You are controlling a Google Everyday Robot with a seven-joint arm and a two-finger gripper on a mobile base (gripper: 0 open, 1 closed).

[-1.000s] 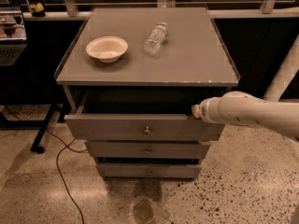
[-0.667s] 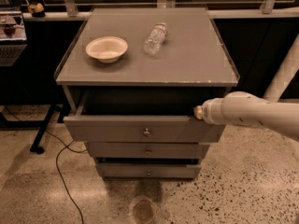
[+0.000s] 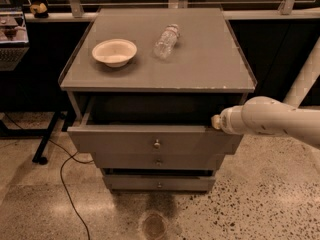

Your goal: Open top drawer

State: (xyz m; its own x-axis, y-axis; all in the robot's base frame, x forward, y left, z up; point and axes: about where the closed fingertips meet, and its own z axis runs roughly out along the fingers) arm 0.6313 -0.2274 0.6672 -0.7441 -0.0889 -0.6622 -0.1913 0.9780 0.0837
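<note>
The top drawer [image 3: 125,141] of the grey cabinet is pulled partway out, with its dark inside showing behind the front. Its small round metal knob [image 3: 157,144] sits at the centre of the front. My gripper [image 3: 216,122] is at the end of the white arm [image 3: 270,121] that reaches in from the right. It sits at the right end of the drawer's top edge, right at the front panel. Two shorter drawers [image 3: 158,162] lie below it, the bottom one slightly open.
A white bowl [image 3: 114,51] and a clear plastic bottle [image 3: 166,41] lying on its side rest on the cabinet top [image 3: 215,64]. A black cable [image 3: 70,194] runs over the speckled floor at the left, beside a dark stand leg [image 3: 45,144]. A white post [image 3: 305,79] rises at the right.
The top drawer has slid a little further out toward the camera. The arm's tip has moved with it, slightly right and toward the camera.
</note>
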